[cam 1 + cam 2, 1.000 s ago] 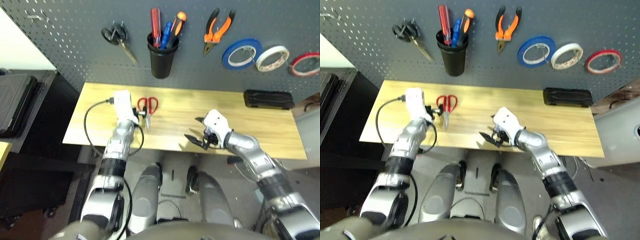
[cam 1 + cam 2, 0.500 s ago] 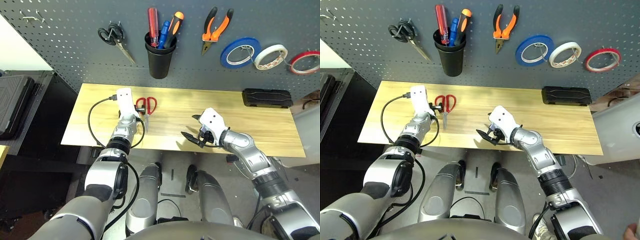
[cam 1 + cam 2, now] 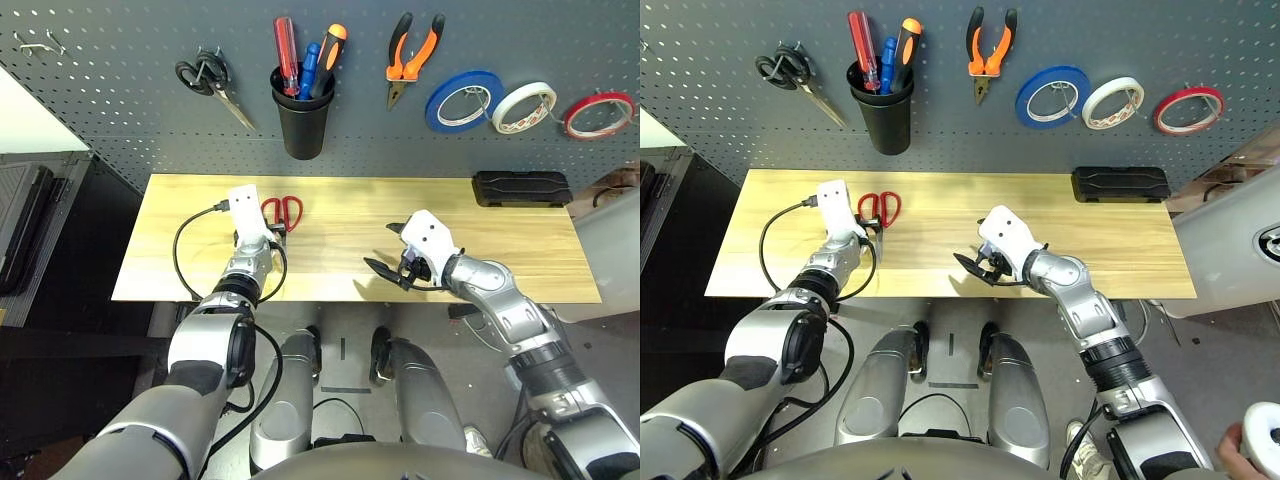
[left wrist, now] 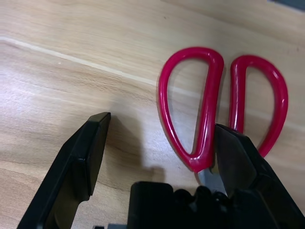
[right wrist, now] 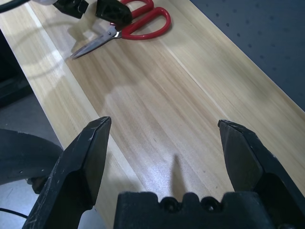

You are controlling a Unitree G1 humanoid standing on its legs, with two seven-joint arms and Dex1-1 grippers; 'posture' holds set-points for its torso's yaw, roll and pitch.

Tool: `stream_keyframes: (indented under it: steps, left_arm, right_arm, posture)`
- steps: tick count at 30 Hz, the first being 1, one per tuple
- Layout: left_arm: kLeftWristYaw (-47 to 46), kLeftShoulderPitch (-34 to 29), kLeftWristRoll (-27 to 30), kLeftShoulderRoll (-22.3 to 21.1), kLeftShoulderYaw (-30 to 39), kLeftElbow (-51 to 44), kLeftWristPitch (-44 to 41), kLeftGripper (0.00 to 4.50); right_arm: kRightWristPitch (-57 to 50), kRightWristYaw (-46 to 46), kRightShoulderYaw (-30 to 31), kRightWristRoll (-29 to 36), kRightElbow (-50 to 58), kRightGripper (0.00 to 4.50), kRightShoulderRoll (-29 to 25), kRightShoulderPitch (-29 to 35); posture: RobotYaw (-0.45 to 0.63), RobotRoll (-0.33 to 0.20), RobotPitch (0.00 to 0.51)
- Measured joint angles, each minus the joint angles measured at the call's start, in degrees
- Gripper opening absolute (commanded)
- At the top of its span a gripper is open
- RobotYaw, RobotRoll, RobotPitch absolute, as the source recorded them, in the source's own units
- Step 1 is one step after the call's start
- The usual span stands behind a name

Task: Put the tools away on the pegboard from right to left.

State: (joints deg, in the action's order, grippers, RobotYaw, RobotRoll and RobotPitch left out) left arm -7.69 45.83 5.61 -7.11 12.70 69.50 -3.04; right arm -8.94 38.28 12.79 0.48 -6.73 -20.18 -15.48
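Red-handled scissors [image 3: 283, 211] lie flat on the wooden bench [image 3: 340, 270], left of centre. My left gripper [image 4: 162, 157] is open and low over them; one red loop [image 4: 190, 105] lies between its fingers, and one finger [image 4: 238, 162] covers the pivot. My right gripper [image 3: 386, 252] is open over bare wood at mid-bench, holding nothing. On the pegboard [image 3: 120, 90] hang orange-and-black pliers [image 3: 412, 58] and a red tape ring [image 3: 598, 113]. A red-handled screwdriver [image 3: 285, 55] stands in a black cup [image 3: 304, 125].
Black-handled scissors [image 3: 212, 82] hang at the left of the board. Blue [image 3: 462, 100] and white [image 3: 525, 106] tape rolls hang between the pliers and the red ring. A black case [image 3: 520, 187] lies on the bench's far right. A person's hand [image 3: 1245, 450] shows at the lower right.
The head view has shifted. My left forearm has dropped lower, and its gripper stays open at the red scissors. The right gripper has hardly moved.
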Motion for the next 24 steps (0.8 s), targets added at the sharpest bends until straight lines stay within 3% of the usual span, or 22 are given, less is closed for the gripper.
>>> stream_keyframes:
  steps: [24]
  left_arm:
    - [-2.71,0.19,0.54,-1.76,1.7,0.73,-1.08,4.48]
  right_arm:
    - [0.98,0.79,0.15,-0.1,-0.28,4.5,-0.2,-1.08]
  posture:
    - [0.09,0.0,0.251]
